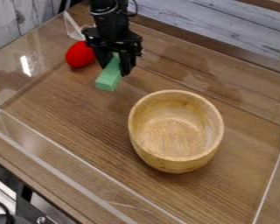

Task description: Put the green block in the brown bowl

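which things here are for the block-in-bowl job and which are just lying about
For the job:
- green block, at the tool
- brown bowl, on the table
- the tool, closed at the block

Just lying about:
- red thing, beside the block

At back, just left of centre, slanted mint-green block (108, 77), upper end between the jaws; nearer and right, round light-brown bowl (175, 129), upright.
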`<state>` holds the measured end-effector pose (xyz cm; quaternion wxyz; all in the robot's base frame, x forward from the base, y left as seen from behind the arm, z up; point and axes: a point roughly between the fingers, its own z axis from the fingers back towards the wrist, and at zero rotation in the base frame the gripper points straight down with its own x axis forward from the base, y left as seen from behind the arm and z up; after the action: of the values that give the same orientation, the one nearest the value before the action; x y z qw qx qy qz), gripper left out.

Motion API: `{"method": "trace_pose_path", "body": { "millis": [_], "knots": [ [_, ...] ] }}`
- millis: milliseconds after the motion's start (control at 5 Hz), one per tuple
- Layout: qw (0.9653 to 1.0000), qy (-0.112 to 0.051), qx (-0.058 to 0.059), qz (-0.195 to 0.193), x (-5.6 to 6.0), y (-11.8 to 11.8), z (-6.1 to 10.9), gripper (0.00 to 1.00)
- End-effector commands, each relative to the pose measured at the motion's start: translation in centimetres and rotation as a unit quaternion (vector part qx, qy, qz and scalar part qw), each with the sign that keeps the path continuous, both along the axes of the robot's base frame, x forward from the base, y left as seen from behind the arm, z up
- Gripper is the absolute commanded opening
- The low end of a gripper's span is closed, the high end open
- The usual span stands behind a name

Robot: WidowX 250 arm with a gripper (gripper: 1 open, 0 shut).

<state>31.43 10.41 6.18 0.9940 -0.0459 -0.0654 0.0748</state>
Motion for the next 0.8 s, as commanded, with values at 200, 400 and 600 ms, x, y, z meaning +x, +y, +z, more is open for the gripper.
{"method": "trace_pose_path", "body": {
  "millis": [200, 400, 600],
  "knots": [
    [0.9991, -0.038, 0.003, -0.016, -1.8, -5.8, 5.0, 0.0],
    [0.9987, -0.032, -0.003, -0.039, -3.0, -10.0, 4.9, 0.0],
    [0.9991, -0.025, -0.004, -0.034, -3.4, -13.9, 3.8, 0.0]
  ]
}}
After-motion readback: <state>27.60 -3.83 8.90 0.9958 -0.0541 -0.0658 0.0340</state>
